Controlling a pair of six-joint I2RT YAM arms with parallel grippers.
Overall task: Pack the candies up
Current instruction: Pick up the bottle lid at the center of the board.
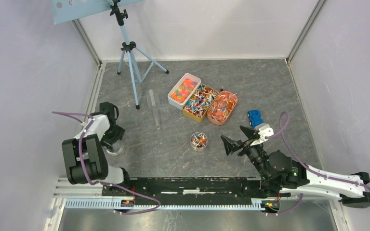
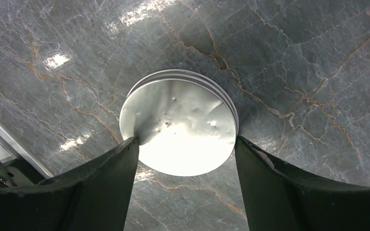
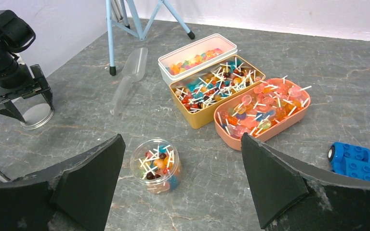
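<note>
The left gripper (image 2: 186, 140) points down at the table with a round metal lid (image 2: 178, 120) lying flat between its jaws. Each fingertip sits right at the lid's rim, one on either side. Whether they are pinching it or only resting against it, I cannot tell.

The right gripper (image 3: 183, 138) has its jaws spread wide and holds nothing. Ahead of them and lower down, seen between the two fingers, stands a small clear jar (image 3: 156, 166), open at the top and nearly full of candies (image 3: 158, 162) (mixed colours, with white ends sticking up). Beyond the jar, further ahead of these jaws, three open boxes sit side by side holding more sweets: a white box (image 3: 173, 60), a yellow box (image 3: 200, 115) and an orange tray (image 3: 270, 132). A clear scoop (image 3: 127, 79) lies ahead to the left of the jaws, and a blue toy car (image 3: 354, 159) sits off to the right, well apart from the jar.

With the jar this full, the filling looks done, and the step in hand seems to be setting the lid down. The next move calls for opening the jaws to let go of the lid. Then the left gripper can move away, leaving the lid on the table, well away from the jar. The right jaws are lined up with the jar but would have to come down to close around it and steady it.
</note>
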